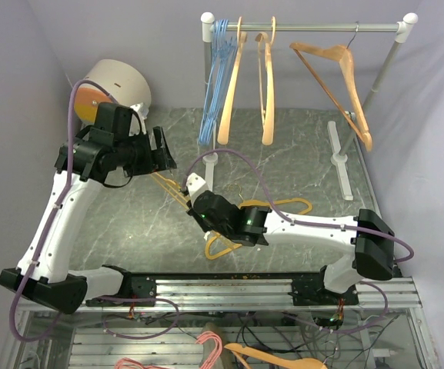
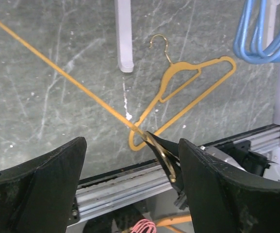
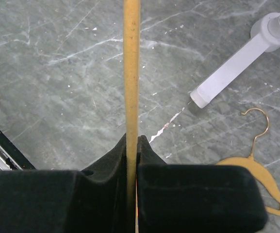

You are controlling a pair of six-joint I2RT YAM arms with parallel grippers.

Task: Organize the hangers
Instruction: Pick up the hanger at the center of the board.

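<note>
step: pick-up for hanging – right gripper [image 3: 132, 145] clamped on the bar of an orange hanger [image 3: 131, 73], low over the table [image 1: 129, 223] | left gripper [image 2: 131, 145] spread wide, empty | second hanger [image 2: 176, 70] flat on the table | next: raise it, hook over the rail [image 1: 314, 28] – hook must face the rail

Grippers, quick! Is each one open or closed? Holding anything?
Left gripper: open, holding nothing.
Right gripper: closed on the bar of an orange hanger.
</note>
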